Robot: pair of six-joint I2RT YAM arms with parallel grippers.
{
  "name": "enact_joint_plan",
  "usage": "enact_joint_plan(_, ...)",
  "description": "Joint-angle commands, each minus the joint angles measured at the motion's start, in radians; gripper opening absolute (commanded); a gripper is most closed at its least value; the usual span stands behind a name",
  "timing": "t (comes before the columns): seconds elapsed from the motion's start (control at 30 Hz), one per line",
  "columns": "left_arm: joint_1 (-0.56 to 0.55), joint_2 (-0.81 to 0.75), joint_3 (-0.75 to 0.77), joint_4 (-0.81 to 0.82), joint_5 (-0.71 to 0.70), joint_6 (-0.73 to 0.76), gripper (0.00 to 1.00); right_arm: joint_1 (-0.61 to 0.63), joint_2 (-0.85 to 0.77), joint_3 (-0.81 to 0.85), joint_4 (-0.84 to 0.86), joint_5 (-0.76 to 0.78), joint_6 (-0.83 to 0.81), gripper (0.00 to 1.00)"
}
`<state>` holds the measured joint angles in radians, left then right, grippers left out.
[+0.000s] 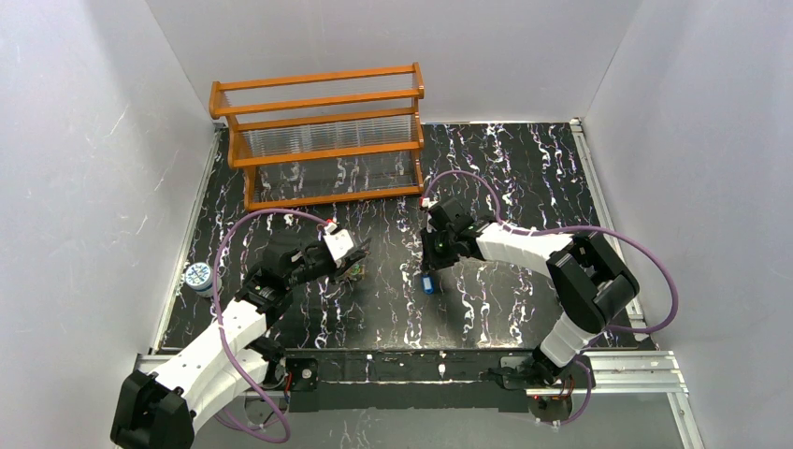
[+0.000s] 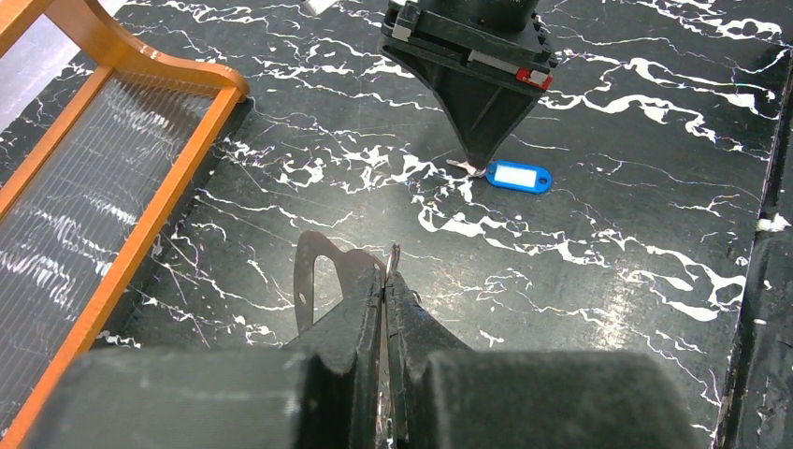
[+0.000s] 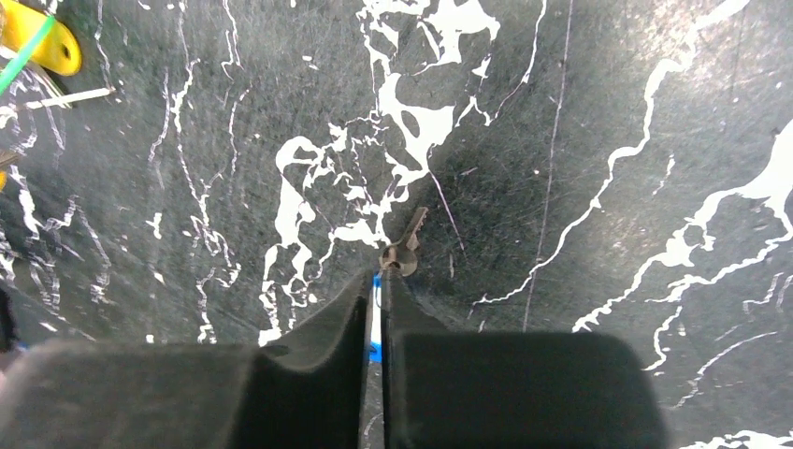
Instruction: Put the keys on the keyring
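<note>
Silvery wire sits nearest: the keyring (image 2: 296, 281) arcs out to the left of the left gripper (image 2: 385, 276). Its jaws are pressed together on the ring, and a short wire tip pokes up just past the fingertips.

Beyond it, on the black marbled table (image 2: 655, 234), the right gripper (image 2: 477, 161) points down at a slant with its jaws all but closed on the blue key (image 2: 519, 177). The blue head lies beside the tip. The right wrist view shows blue in the slit between the jaws and the small metal blade sticking out ahead. The two grippers are well apart.

A yellow key (image 3: 42, 42) shows at the corner of the right wrist view, close to the left gripper; I cannot tell whether it is already threaded. Farthest back stands the orange wooden rack (image 1: 318, 140).

The pinch on the blue key looks to be near its edge, so the key may pivot or slip out when lifted. The wire is springy, so its free end could swing aside and miss the key's small hole. Two closed grippers meeting at one point could also knock each other.
</note>
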<state>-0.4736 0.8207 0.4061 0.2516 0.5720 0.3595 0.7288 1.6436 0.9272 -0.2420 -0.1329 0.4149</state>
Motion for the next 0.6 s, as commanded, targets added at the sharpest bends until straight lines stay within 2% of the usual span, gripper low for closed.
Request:
enact_joint_plan(0.0,-0.002,-0.011,0.029,-0.016,0.002,0.005,0.0,0.027,-0.008,0.05,-0.037,0.062,0.0,0.09)
enact_joint_plan(0.07,-0.002,-0.007,0.032,-0.018,0.003,0.006,0.0,0.033,-0.02,0.049,-0.045,0.072,-0.003,0.01)
enact_joint_plan(0.57,-0.002,-0.001,0.031,-0.012,0.031,-0.001,0.0,0.034,-0.069,0.057,-0.066,0.091,-0.052,0.01)
